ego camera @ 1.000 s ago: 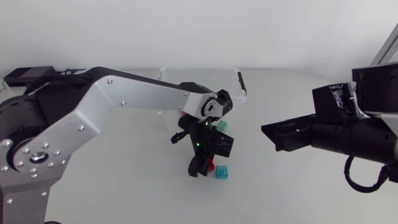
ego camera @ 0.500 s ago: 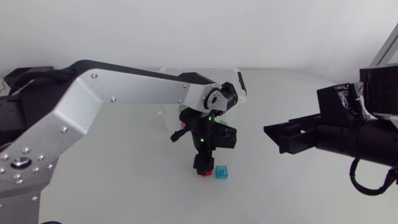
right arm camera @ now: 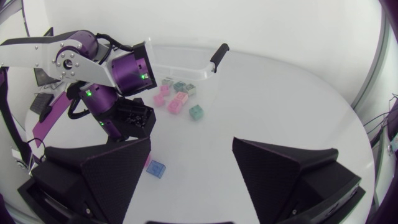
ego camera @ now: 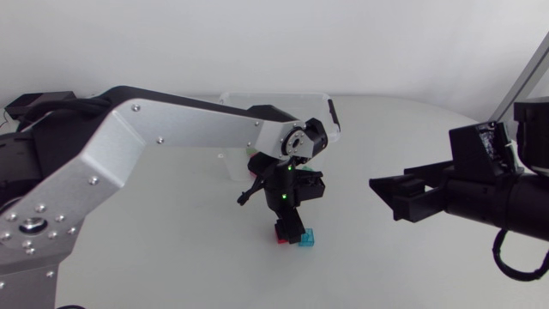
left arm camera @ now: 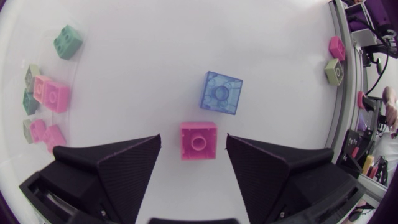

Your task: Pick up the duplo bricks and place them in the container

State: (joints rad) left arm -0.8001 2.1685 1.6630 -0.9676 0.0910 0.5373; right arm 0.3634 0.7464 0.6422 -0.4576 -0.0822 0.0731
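A pink duplo brick [left arm camera: 199, 140] sits studs-down, a blue one [left arm camera: 221, 93] just beside it. More bricks [left arm camera: 51, 96] lie in the clear container [ego camera: 274, 95].

My left gripper [ego camera: 287, 228] stands over the middle of the white tabletop [ego camera: 189, 236]. A small pink plastic duplo brick [left arm camera: 199, 140] sits on the tabletop between its fingers, apart from both. Just right of that brick lies a translucent blue duplo brick [left arm camera: 221, 93], close but not touching it. The clear plastic container [ego camera: 326, 107] sits behind them, toward the far edge. A cluster of pink and green bricks [right arm camera: 179, 99] lies between the container's rim and the gripper; I cannot tell whether it is inside the walls. My right gripper [ego camera: 384, 196] hangs well to the right.
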